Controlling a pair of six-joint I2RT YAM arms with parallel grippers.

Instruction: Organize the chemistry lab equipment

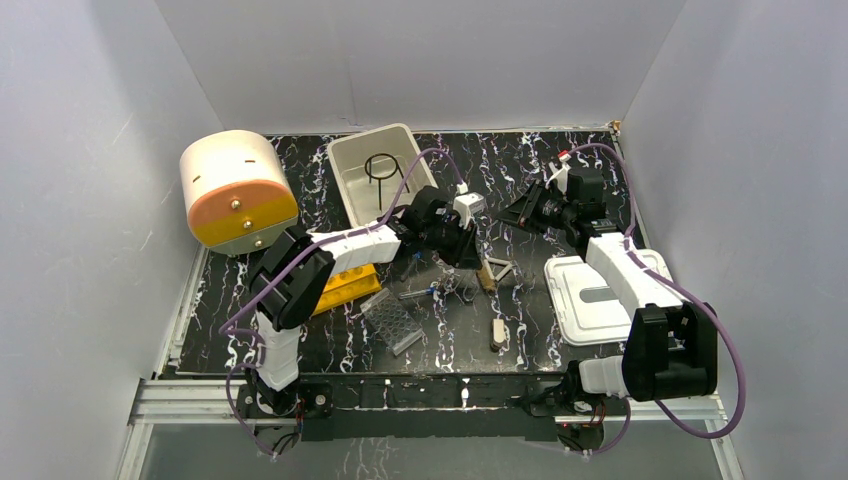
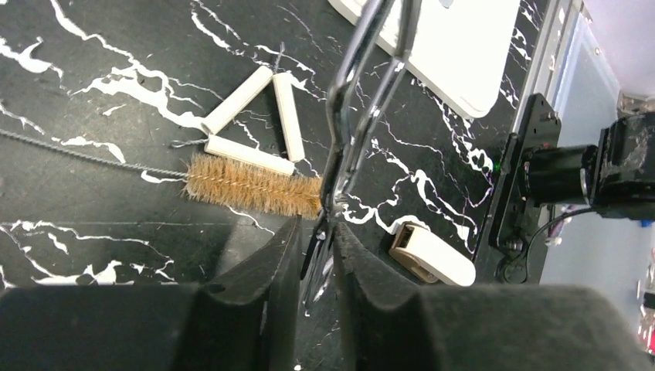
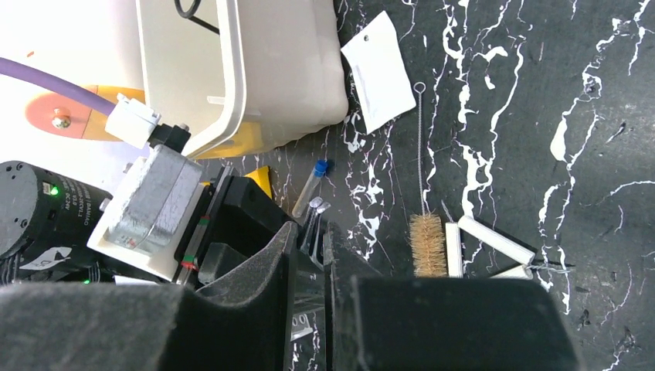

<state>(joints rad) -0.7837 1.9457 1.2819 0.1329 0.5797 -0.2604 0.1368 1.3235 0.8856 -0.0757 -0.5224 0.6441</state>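
Observation:
My left gripper (image 1: 462, 252) (image 2: 317, 239) is shut on shiny metal tongs (image 2: 363, 85) that run up and away from its jaws, above the table. My right gripper (image 1: 522, 210) (image 3: 313, 232) is shut on a shiny metal tool, apparently the same tongs (image 3: 315, 209), with the flat tips poking out beside the left gripper. Below lie the pale triangle (image 2: 251, 124) (image 1: 500, 268), a bristle brush (image 2: 247, 185), a blue-capped tube (image 3: 309, 185) and a small white bag (image 3: 378, 69). The black wire ring-stand (image 1: 382, 167) stands in the beige tub (image 1: 345, 150).
A cream and orange drum (image 1: 235, 190) stands at the back left. A yellow rack (image 1: 345, 285) and a clear well tray (image 1: 392, 320) lie under the left arm. The flat white lid (image 1: 585, 300) lies at the right, and a beige clip (image 1: 497, 333) lies near the front.

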